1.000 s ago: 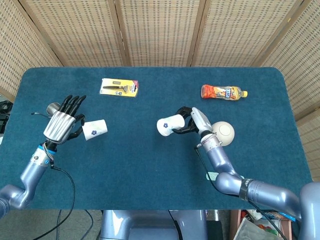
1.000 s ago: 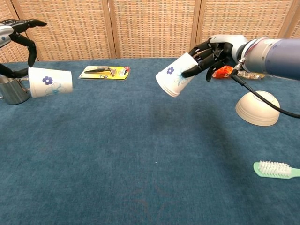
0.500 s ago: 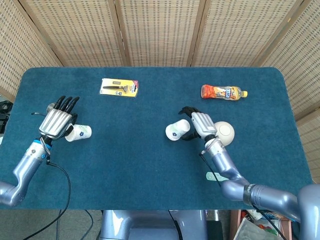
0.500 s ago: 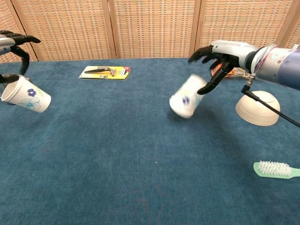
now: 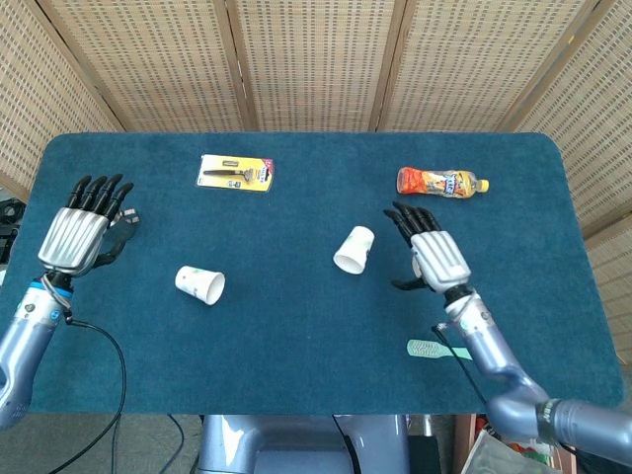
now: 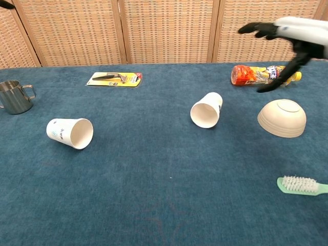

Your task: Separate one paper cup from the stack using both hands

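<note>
Both cups are lying apart on the table: left cup (image 5: pixel 200 284), right cup (image 5: pixel 354 249) (job looks done), so left hand (image 5: pixel 75 233) and right hand (image 5: pixel 437 259) are hovering wide, holding nothing.

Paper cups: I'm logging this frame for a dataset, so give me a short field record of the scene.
left cup: paper cup on its side on the table, mouth toward the chest camera
right cup: paper cup on its side, apart from the first
left hand: open, holding nothing
right hand: open, above the table
nearby: white bowl upside down
</note>
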Controlling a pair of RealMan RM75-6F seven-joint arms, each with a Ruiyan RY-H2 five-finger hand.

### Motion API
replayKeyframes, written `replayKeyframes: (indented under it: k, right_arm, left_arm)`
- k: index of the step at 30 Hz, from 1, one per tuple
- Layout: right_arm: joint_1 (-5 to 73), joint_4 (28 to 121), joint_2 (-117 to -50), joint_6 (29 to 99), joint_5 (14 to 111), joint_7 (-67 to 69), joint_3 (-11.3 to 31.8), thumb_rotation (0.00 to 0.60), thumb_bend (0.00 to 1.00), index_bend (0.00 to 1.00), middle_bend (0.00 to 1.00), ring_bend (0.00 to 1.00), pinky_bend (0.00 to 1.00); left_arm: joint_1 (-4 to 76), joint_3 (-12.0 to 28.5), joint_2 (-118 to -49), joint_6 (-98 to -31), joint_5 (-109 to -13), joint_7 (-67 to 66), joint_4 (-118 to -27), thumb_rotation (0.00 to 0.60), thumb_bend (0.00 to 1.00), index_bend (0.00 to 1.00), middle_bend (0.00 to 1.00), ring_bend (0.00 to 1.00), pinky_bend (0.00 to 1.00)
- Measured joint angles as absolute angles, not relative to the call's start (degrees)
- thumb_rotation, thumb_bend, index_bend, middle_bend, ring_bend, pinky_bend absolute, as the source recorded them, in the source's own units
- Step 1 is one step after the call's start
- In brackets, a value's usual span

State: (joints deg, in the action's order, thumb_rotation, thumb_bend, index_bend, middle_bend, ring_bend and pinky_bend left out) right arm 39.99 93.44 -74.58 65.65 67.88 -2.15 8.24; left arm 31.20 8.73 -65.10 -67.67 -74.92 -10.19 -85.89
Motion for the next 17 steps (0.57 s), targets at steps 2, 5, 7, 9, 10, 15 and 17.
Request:
replayKeyframes:
  k: [2, 5, 7, 9, 10, 15, 17]
  right_arm:
    - [37.14, 93.52, -73.32, 69.59, 72.11, -1.36, 6.55, 0.600, 0.01, 0.06, 0.00, 0.00, 0.00]
    - [33.01, 92.90, -72.15, 75.51, 77.38, -0.43, 4.20, 0.600, 0.00, 0.06, 0.00, 0.00, 0.00]
    - [29.84, 92.29, -71.43, 79.67, 80.35, -0.49, 2.34, 0.600, 0.00, 0.05, 0.00, 0.00, 0.00]
    - [26.67, 92.03, -70.69, 83.19, 82.55, -1.06, 0.38, 0.600, 0.00, 0.02, 0.00, 0.00, 0.00]
    - [24.67, 91.96, -70.12, 85.00, 83.87, -1.58, -0.94, 0.600, 0.00, 0.01, 0.00, 0.00, 0.00]
    - [20.22, 93.31, -67.81, 87.47, 85.57, -4.00, -3.87, 0.600, 0.00, 0.00, 0.00, 0.00, 0.00]
    - [18.62, 93.92, -67.55, 88.96, 86.10, -4.57, -4.38, 0.600, 0.00, 0.00, 0.00, 0.00, 0.00]
  left_arm:
    - [28.98, 8.85, -63.97, -70.26, -74.35, -9.02, -88.92, 0.600, 0.23, 0.00, 0.00, 0.00, 0.00]
    - [25.51, 8.63, -63.38, -73.61, -73.38, -6.96, -92.30, 0.600, 0.20, 0.00, 0.00, 0.00, 0.00]
    - [23.09, 8.03, -63.65, -75.89, -72.98, -5.35, -93.95, 0.600, 0.19, 0.00, 0.00, 0.00, 0.00]
    - [20.67, 7.27, -64.33, -79.06, -72.86, -4.64, -95.38, 0.600, 0.18, 0.00, 0.00, 0.00, 0.00]
    - [19.61, 6.94, -64.69, -80.59, -72.82, -4.81, -96.04, 0.600, 0.18, 0.00, 0.00, 0.00, 0.00]
    - [14.56, 4.62, -66.37, -86.17, -73.28, -6.98, -100.31, 0.600, 0.17, 0.00, 0.00, 0.00, 0.00]
    - [13.34, 3.50, -66.57, -87.59, -74.62, -8.21, -101.67, 0.600, 0.17, 0.00, 0.00, 0.00, 0.00]
